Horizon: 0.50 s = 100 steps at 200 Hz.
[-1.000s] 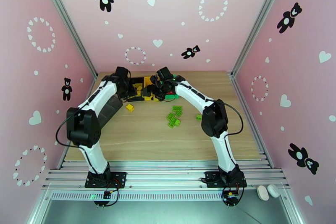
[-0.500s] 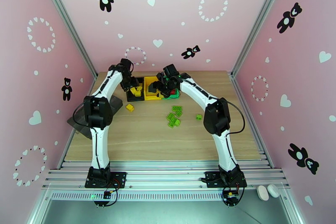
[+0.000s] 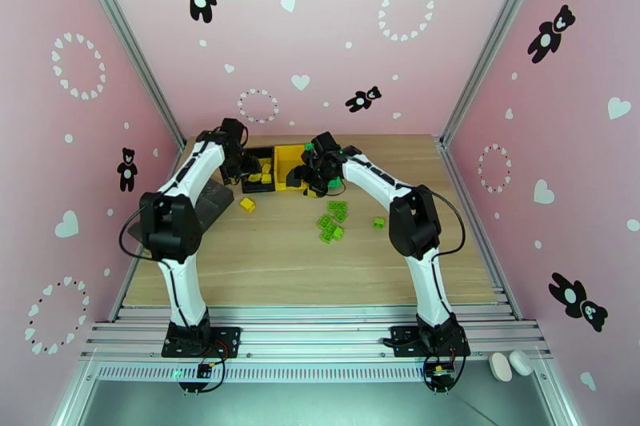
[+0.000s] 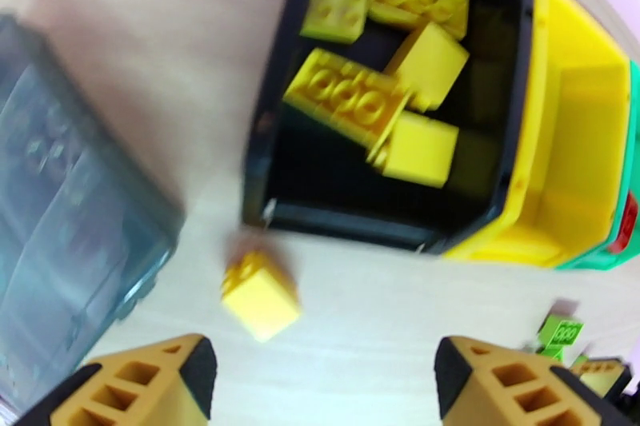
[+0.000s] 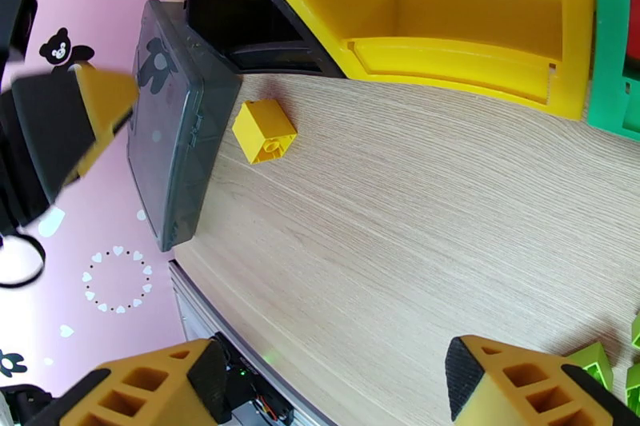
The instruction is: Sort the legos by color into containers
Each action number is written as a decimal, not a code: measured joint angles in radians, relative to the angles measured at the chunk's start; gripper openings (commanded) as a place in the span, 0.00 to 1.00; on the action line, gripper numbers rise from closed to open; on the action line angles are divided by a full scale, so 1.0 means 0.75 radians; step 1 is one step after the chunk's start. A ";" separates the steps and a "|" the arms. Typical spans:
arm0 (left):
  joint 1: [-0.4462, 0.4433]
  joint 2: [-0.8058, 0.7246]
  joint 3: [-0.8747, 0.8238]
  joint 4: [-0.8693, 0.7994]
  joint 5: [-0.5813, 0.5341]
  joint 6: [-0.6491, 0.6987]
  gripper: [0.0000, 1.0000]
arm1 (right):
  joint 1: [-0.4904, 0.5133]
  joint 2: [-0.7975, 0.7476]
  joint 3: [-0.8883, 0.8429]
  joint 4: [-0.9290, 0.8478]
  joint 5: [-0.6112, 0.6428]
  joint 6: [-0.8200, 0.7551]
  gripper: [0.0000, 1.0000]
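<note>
In the left wrist view the black bin (image 4: 344, 221) holds several yellow legos (image 4: 352, 100). Beside it are the yellow bin (image 4: 576, 140), bare inside where it shows, and an edge of the green bin (image 4: 608, 258) with something red in it. One yellow lego (image 4: 260, 297) lies on the table just in front of the black bin. My left gripper (image 4: 320, 388) hangs open and empty above that brick. My right gripper (image 5: 328, 388) is open and empty over bare table in front of the yellow bin (image 5: 448, 60). The same yellow lego (image 5: 264, 129) lies ahead of it. Green legos (image 3: 332, 224) lie scattered mid-table.
A dark grey segmented tray (image 4: 72, 204) lies left of the black bin, close to the loose yellow brick. The two grippers (image 3: 238, 172) (image 3: 302, 177) stand close together in front of the bins. One green lego (image 3: 378, 222) lies apart to the right. Pink walls enclose the table.
My left gripper went from shut to open at the black bin, and its arm swung over that bin and back to the left. The right gripper shifted slightly right.
</note>
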 measured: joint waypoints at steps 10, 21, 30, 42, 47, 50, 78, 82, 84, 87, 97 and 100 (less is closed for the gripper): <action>0.000 -0.035 -0.071 0.017 -0.004 -0.010 0.77 | 0.007 -0.008 -0.001 -0.001 0.007 -0.006 0.78; 0.000 -0.061 -0.146 0.042 -0.007 -0.035 0.77 | 0.017 -0.018 -0.003 -0.005 0.013 -0.010 0.78; 0.000 -0.069 -0.199 0.057 -0.006 -0.053 0.77 | 0.027 -0.028 -0.012 -0.005 0.021 -0.011 0.78; 0.000 -0.069 -0.254 0.079 -0.007 -0.082 0.77 | 0.042 -0.045 -0.031 -0.006 0.031 -0.016 0.78; 0.000 -0.069 -0.278 0.085 -0.006 -0.100 0.77 | 0.047 -0.052 -0.039 -0.005 0.033 -0.019 0.78; 0.000 -0.069 -0.289 0.090 -0.007 -0.103 0.76 | 0.052 -0.055 -0.045 -0.005 0.035 -0.019 0.78; 0.000 -0.069 -0.352 0.138 -0.006 -0.189 0.74 | 0.073 -0.082 -0.093 -0.006 0.047 -0.019 0.78; 0.000 -0.069 -0.358 0.146 -0.006 -0.202 0.73 | 0.075 -0.085 -0.099 -0.005 0.047 -0.020 0.78; 0.000 -0.069 -0.361 0.151 -0.006 -0.209 0.73 | 0.076 -0.086 -0.102 -0.005 0.049 -0.020 0.78; 0.000 -0.069 -0.366 0.159 -0.006 -0.223 0.73 | 0.077 -0.089 -0.106 -0.005 0.050 -0.020 0.78; 0.000 -0.069 -0.378 0.182 -0.006 -0.249 0.73 | 0.078 -0.095 -0.121 -0.005 0.054 -0.020 0.78; 0.000 -0.069 -0.381 0.189 -0.006 -0.262 0.73 | 0.078 -0.097 -0.125 -0.005 0.056 -0.021 0.78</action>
